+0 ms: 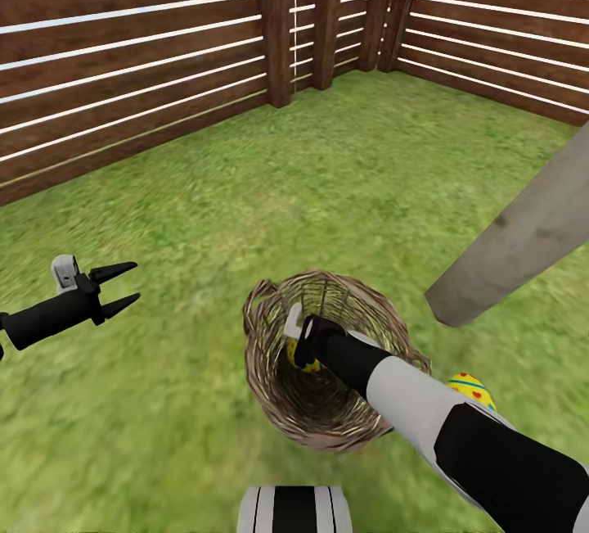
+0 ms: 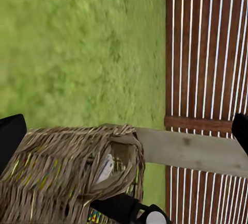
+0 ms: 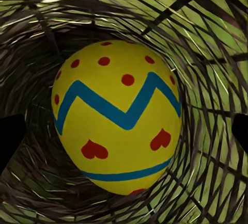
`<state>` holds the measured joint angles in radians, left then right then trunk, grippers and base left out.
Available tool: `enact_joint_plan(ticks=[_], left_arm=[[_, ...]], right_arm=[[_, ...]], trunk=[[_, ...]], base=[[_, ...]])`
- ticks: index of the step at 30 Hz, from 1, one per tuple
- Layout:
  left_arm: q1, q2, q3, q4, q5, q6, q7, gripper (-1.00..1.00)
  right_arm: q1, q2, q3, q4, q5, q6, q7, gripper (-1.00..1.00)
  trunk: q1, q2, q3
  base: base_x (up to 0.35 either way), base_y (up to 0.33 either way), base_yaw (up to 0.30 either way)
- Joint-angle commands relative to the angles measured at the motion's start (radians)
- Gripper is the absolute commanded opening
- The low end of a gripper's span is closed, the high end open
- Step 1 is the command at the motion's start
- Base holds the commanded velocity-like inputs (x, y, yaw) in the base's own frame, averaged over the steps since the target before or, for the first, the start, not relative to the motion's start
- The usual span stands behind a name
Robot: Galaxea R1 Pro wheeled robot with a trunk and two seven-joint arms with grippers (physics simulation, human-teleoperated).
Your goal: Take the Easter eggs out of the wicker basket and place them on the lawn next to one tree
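Observation:
The wicker basket (image 1: pixel 331 414) stands on the lawn (image 1: pixel 204 189) just in front of me. My right gripper (image 1: pixel 298 346) reaches down inside it, open, its fingers either side of a yellow Easter egg (image 3: pixel 118 116) with blue zigzags and red marks that lies on the basket floor, not touching it. A second egg (image 1: pixel 472 390) lies on the grass to the right of the basket, near the foot of the pale tree trunk (image 1: pixel 523 238). My left gripper (image 1: pixel 123 287) hovers open and empty over the grass, left of the basket (image 2: pixel 67 167).
A reddish-brown slatted fence (image 1: pixel 123 50) bounds the garden at the back and left, with posts (image 1: pixel 276 17) in the corner. The leaning trunk (image 2: pixel 191 152) rises at the right. Open grass lies between the basket and the fence.

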<state>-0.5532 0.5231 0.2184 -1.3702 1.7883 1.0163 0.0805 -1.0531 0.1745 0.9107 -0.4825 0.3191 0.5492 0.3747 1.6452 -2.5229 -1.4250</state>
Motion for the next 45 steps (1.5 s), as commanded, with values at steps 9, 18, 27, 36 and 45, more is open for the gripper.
enact_joint_plan(ticks=[9,18,27,36,45], left_arm=[[-0.001,0.0,0.001,0.0,0.01,0.004,0.008,1.0],[0.017,-0.005,-0.016,0.019,-0.006,-0.008,0.011,1.0],[0.048,-0.005,-0.059,0.02,-0.001,-0.007,0.01,1.0],[0.049,-0.006,-0.073,0.02,-0.001,-0.007,0.01,1.0],[0.049,-0.006,-0.073,0.02,-0.001,-0.007,0.01,1.0]], right_arm=[[-0.002,0.0,0.002,0.004,0.011,0.0,-0.026,1.0],[-0.007,-0.006,0.0,0.009,0.008,0.002,-0.028,1.0],[-0.008,-0.02,-0.003,0.019,0.006,0.015,-0.017,1.0],[-0.008,-0.022,-0.004,0.009,0.008,0.014,-0.042,1.0],[-0.008,-0.021,-0.006,0.002,0.008,0.014,-0.122,1.0]], trunk=[[0.001,-0.001,-0.009],[0.003,-0.002,-0.028],[0.005,-0.003,-0.043],[0.006,-0.003,-0.051],[0.006,-0.004,-0.055]], base=[[0.0,0.0,0.0],[0.0,0.0,0.0],[0.0,0.0,0.0],[0.0,0.0,0.0],[0.0,0.0,0.0]])
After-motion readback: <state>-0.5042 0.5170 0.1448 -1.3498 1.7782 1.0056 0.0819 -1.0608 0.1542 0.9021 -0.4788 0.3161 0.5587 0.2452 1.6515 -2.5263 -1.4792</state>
